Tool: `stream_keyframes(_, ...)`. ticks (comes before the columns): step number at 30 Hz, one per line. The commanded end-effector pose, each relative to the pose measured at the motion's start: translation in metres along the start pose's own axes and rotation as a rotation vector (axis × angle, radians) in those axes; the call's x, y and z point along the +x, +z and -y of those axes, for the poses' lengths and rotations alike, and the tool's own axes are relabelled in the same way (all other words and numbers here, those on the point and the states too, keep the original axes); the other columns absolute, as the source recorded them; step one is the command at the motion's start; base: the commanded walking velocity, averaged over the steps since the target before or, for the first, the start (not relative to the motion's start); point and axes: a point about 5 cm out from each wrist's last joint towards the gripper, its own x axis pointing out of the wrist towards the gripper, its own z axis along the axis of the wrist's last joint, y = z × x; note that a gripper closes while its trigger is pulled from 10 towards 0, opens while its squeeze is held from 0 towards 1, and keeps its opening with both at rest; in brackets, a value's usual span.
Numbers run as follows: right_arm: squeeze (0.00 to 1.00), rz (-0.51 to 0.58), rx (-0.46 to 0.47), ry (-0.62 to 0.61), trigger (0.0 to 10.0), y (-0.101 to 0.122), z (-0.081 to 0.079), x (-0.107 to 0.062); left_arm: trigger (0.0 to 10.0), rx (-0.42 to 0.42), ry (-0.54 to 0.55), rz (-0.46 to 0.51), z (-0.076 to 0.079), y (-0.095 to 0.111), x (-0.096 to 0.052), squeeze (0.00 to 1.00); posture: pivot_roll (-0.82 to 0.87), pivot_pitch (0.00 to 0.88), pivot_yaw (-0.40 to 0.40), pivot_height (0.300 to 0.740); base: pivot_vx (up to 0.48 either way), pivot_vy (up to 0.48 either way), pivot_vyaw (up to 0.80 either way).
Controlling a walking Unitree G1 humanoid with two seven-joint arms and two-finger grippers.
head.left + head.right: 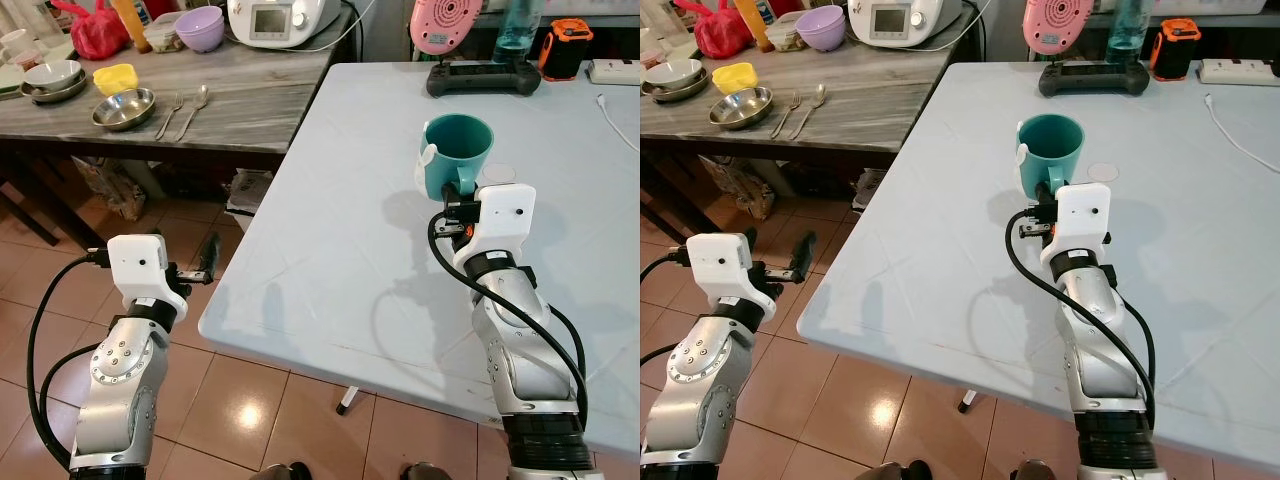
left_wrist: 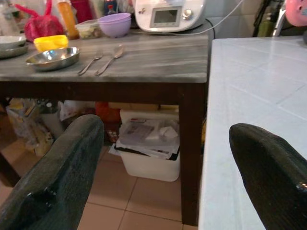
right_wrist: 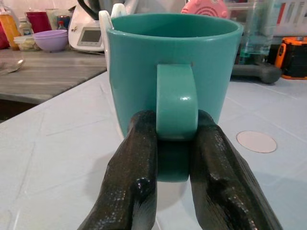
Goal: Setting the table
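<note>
The right gripper has its two black textured fingers pinched on the flat loop handle of a glossy teal ceramic mug. In the head views the white wrist housing hides the grip itself; the wrist camera shows the handle squeezed between the pads. The mug is held upright above the pale blue-grey table, roughly mid-width and well clear of the near edge. Something white pokes up behind its rim on the robot's left side — can't tell what it is. Just beside the mug lies a small flat round whitish disc.

The left gripper hangs off the table's left corner over the brown floor tiles, fingers spread wide with nothing between them. Past them, under the other table, sits a white bin stuffed with crumpled paper.

That other table is a grey wood-grain one with dark legs, butted near the blue table's far left corner. On it: a shiny steel bowl, a fork and spoon side by side, a yellow dish, a lilac bowl, and a white kitchen appliance with a screen, cut off at the top edge.

Far end of the blue table has a dark controller and a pink round thing, also cropped. Most of the tabletop around the mug is bare.
</note>
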Motion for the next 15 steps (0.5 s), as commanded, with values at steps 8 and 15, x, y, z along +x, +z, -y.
stream_keyframes(8,0.00,-0.008,0.024,0.025,10.0,0.0012,-0.0085,0.0032,10.0,0.000,0.032,-0.011,0.0002,-0.0027,0.0011,0.00,-0.09,0.102,0.147,0.740,0.000,0.000,-0.25)
stream_keyframes(15,0.00,-0.008,0.023,0.021,10.0,0.0006,-0.0082,0.0027,10.0,0.000,0.026,-0.011,0.0009,-0.0025,0.0030,0.00,-0.09,0.101,0.151,0.740,0.000,0.000,-0.64)
